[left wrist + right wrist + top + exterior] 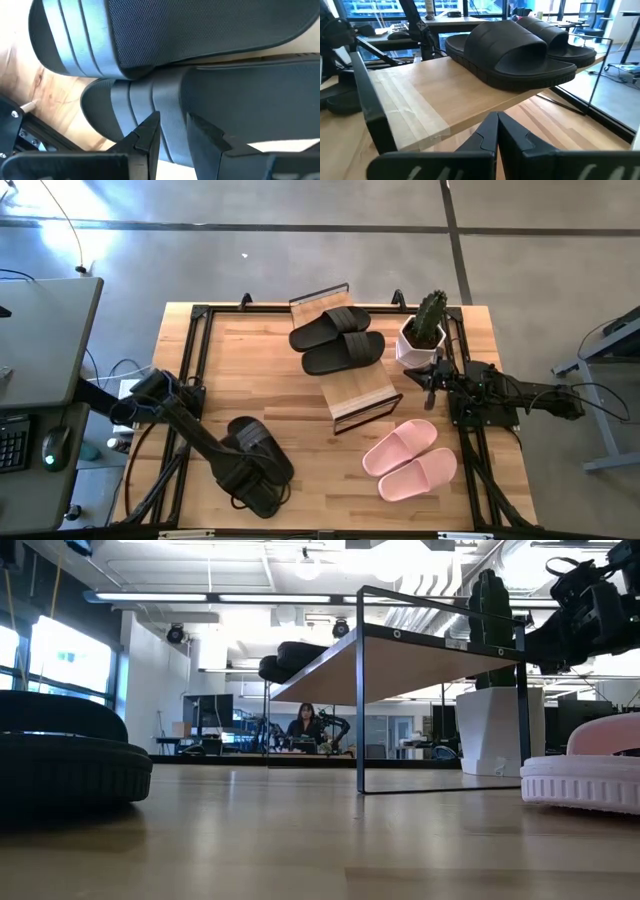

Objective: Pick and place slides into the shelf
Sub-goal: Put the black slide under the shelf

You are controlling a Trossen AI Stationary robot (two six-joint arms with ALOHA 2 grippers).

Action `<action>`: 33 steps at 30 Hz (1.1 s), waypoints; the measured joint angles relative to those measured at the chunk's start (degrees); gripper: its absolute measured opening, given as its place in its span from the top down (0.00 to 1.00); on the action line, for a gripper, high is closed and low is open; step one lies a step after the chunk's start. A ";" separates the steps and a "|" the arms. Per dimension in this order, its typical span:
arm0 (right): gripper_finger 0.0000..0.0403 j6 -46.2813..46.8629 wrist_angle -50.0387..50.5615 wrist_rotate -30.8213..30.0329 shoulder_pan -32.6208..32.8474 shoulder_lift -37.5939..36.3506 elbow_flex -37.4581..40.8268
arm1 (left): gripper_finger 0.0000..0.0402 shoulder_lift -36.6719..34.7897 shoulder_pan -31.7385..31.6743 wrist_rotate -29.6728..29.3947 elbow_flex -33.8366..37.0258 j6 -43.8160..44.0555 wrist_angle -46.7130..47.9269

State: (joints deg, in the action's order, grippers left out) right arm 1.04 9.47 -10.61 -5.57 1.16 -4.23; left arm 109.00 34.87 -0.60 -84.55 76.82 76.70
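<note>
We see one black pair of slides (337,340) already resting side by side on the upper board of the shelf (362,395), in the upper middle of the high view; the right wrist view shows that pair (520,52) lying flat on the slanted wooden board. The pink pair (410,460) lies on the bench (310,440) at lower right of the high view, just below the shelf's near end, and one pink slide (590,770) fills the right edge of the low view. The second black pair (255,465) sits at lower left of the high view, under the left gripper (245,475).

In the left wrist view that gripper (172,131) has its fingers (147,137) partly apart and set around the grey-striped strap of a black slide (150,100) — whether they pinch it firmly we cannot tell.

The right gripper (432,380) hovers at the right side of the high view, just below the white pot with a cactus (420,335), beside the shelf's right edge. Its fingers (485,135) are pressed together and hold nothing.

Beyond the bench, the low view shows a person (302,728) seated far back in the room.
</note>
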 joint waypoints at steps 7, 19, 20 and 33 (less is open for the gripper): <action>1.00 -0.02 -0.18 -1.94 0.01 0.01 0.00 | 0.79 1.63 0.02 4.49 0.02 1.25 -2.21; 1.00 -1.14 -0.28 -3.63 -0.01 -0.01 0.00 | 0.79 3.47 -0.07 5.50 -0.09 1.32 2.91; 1.00 -1.29 -0.28 -3.75 -0.01 0.00 0.00 | 0.79 4.01 -0.15 5.55 -0.03 1.17 4.43; 1.00 -1.22 -0.33 -3.72 -0.01 0.05 0.00 | 0.79 6.43 -1.14 6.56 0.02 -1.49 13.20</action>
State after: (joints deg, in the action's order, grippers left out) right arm -0.18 9.15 -14.33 -5.58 1.21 -4.23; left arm 115.44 33.74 5.96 -84.53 75.33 89.90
